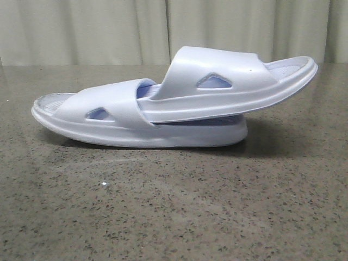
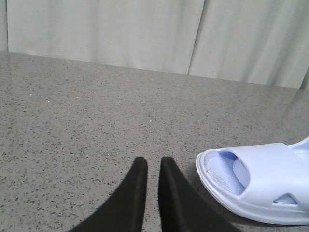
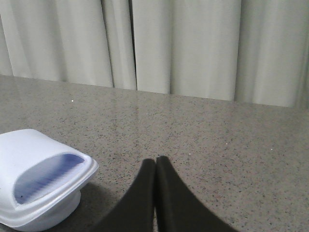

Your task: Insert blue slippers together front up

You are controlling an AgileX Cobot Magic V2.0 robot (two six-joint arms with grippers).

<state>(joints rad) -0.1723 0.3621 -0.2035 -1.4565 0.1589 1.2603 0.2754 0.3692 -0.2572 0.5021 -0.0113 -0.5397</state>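
The two blue slippers lie nested in the middle of the table. The lower slipper (image 1: 103, 111) rests flat on its sole. The upper slipper (image 1: 228, 81) has one end pushed under the lower one's strap, and its other end is raised to the right. My left gripper (image 2: 150, 162) is empty just above the table, its fingers almost together with a narrow slit, and the lower slipper's end (image 2: 260, 179) is close beside it. My right gripper (image 3: 155, 159) is shut and empty beside the raised end of the upper slipper (image 3: 34, 159). Neither gripper shows in the front view.
The speckled grey stone table (image 1: 174, 206) runs back to a pale curtain (image 1: 109, 27). A small white speck (image 1: 104, 185) lies on the table in front of the slippers.
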